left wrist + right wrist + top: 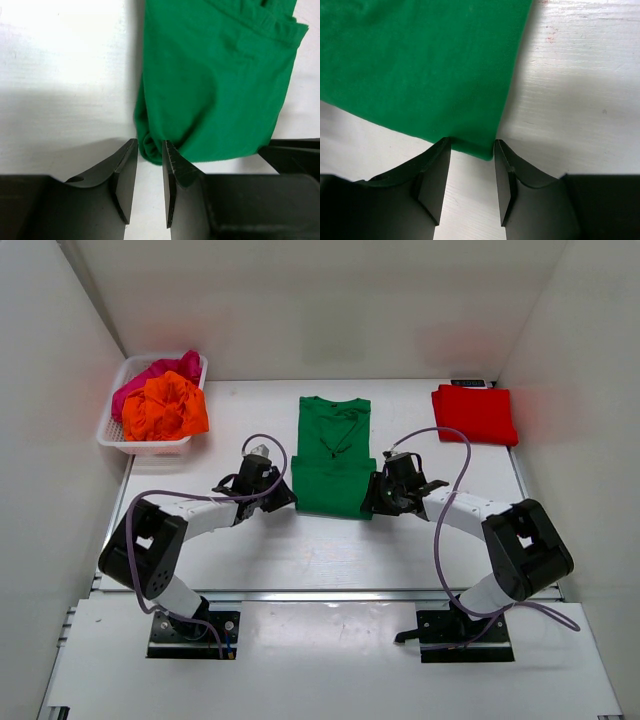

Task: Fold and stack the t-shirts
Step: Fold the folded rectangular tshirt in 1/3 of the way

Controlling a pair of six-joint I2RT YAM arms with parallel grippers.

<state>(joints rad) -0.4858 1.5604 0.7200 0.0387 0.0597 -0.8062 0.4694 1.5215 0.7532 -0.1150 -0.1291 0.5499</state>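
Symmetrically, left end effector [150,146] and right end effector [472,143] straddle t-shirt [333,455] corners

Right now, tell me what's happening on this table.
Both arms are working on the flat green fabric t-shirt in the middle. The left claw and right claw each straddle a near hem corner, jaws open, not yet pinching. A folded red t-shirt lies far right. A crumpled orange shirt and a pink shirt sit in the white plastic basket far left.
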